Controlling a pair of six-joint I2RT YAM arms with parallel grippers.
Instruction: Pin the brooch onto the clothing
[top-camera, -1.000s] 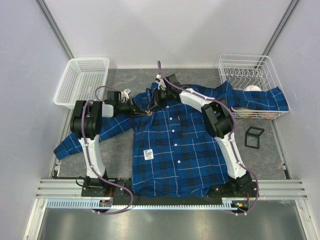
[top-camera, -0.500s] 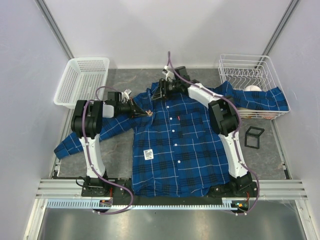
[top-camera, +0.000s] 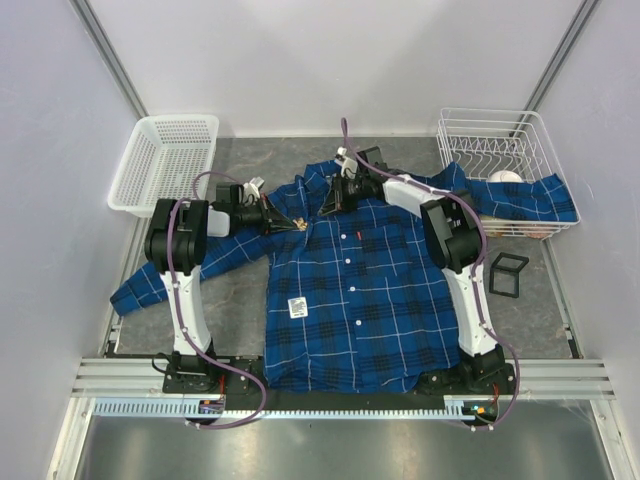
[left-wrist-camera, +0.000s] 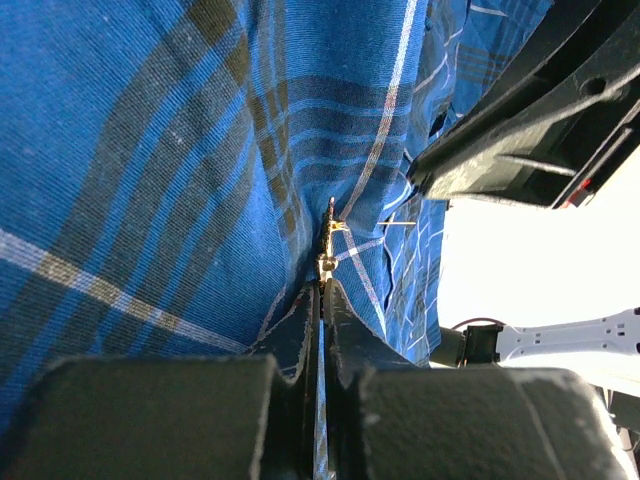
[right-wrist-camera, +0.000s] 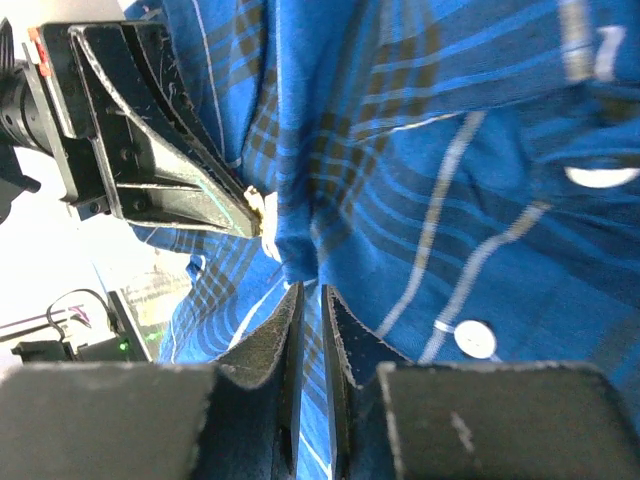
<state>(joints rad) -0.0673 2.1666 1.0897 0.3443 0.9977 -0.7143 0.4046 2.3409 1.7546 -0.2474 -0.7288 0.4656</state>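
Blue plaid shirt (top-camera: 370, 300) lies flat, front up, on grey table (top-camera: 238, 300). Collar is at 12 o'clock, and one sleeve is draped over the wire rack (top-camera: 490, 112) at 2 o'clock. Left claw (left-wrist-camera: 322, 290) is fully closed, pinching the small gold brooch (left-wrist-camera: 327, 258) at its tips. The brooch is pressed against shirt cloth beside the collar, about 11 o'clock on the shirt front in the top view. Right claw (right-wrist-camera: 312, 298) sits at 2 o'clock of the brooch, jaws nearly together with a thin slit, holding nothing just over the shirt. The two claws' tips are near each other but apart. White tag (top-camera: 297, 308) is on the shirt front at 8 o'clock. White plastic basket (top-camera: 165, 165) is at 10 o'clock of the table. Black square frame (top-camera: 508, 274) is on the table at 3 o'clock of the shirt.
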